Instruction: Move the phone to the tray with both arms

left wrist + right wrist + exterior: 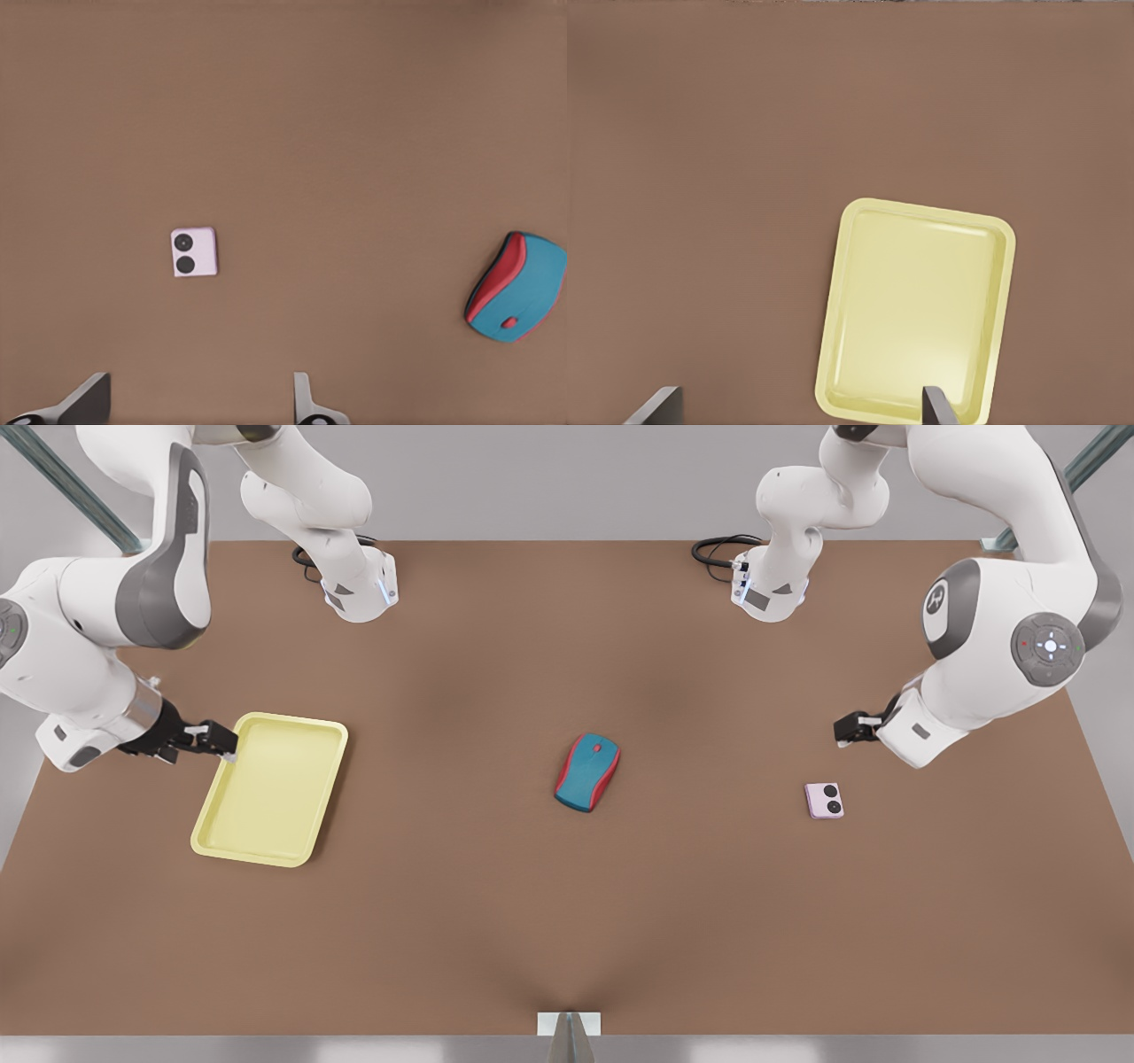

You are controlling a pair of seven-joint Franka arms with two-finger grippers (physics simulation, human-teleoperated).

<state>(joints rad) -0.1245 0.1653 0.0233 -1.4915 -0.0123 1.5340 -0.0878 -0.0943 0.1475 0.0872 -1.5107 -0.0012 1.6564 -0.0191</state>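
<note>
The pale pink phone [824,800] [194,252] lies flat on the brown table toward the front view's right, its two black circles facing up. My left gripper [846,731] [197,407] hovers open just behind it, apart from it. The pale yellow tray [266,788] [917,310] rests at the front view's left with nothing in it. Over the tray's back corner my right gripper [217,742] [796,409] stands open, one finger [935,405] above the rim.
A teal-and-red mouse [587,772] [518,288] lies mid-table between phone and tray. Both arm bases [359,589] [769,589] with black cables [718,549] stand at the table's back edge. A small metal bracket [568,1027] sits at the front edge.
</note>
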